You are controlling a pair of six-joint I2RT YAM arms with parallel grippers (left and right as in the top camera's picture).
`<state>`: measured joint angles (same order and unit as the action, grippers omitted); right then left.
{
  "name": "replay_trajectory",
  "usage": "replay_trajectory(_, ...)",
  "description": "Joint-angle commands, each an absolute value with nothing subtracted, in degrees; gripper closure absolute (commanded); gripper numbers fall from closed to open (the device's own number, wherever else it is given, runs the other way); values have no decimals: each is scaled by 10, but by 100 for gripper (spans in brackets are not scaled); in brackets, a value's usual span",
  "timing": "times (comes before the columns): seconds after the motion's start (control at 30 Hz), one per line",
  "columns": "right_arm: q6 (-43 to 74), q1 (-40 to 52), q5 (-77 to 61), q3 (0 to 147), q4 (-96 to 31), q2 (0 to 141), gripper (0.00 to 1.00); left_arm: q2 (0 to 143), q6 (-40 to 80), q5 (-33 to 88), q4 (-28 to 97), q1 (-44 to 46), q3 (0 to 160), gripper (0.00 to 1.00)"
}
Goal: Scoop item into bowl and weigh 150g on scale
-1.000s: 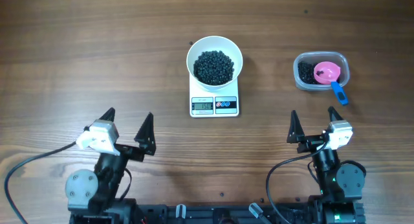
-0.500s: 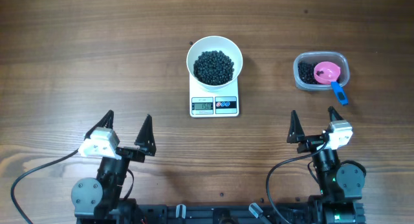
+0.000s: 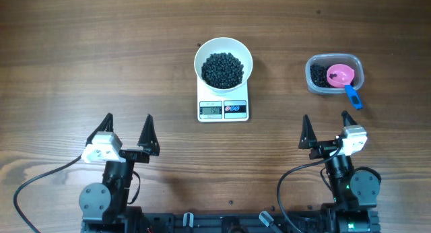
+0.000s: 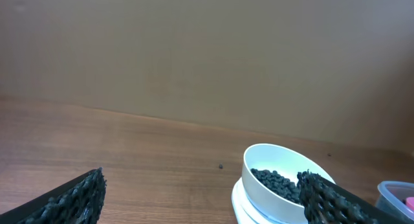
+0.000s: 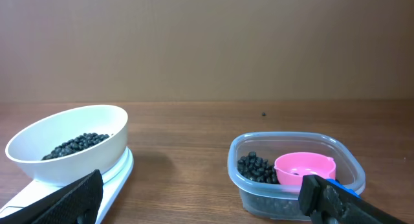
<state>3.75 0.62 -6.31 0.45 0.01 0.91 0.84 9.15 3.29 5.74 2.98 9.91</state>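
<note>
The white bowl stands on the white scale at mid-table, with a dark pile of the item inside. The same bowl shows at the right of the left wrist view, and the bowl at the left of the right wrist view. More of the item lies in a clear tub with a pink scoop. My left gripper and right gripper both hang open and empty near the front edge, far from the bowl.
The scoop's blue handle sticks out over the tub's front rim. In the right wrist view the tub sits just ahead of the open fingers. Black cables trail from both arm bases at the table's front.
My left gripper has barely moved, only turned to point straight ahead. The right arm, bowl, scale and tub have not moved.
</note>
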Motion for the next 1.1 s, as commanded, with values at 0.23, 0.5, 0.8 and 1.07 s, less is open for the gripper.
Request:
replay_trajectory(0.23, 31, 9, -53, 3, 2, 7, 0, 2, 95, 18, 42, 8, 85, 0)
replay_trajectory(0.5, 31, 9, -53, 3, 2, 7, 0, 2, 94, 14, 36, -7, 84, 0)
replay_trajectory(0.8, 31, 9, -53, 3, 2, 7, 0, 2, 97, 14, -37, -10, 38, 0)
replay_trajectory(1.07, 31, 9, -53, 3, 2, 7, 0, 2, 97, 14, -95, -10, 3, 0)
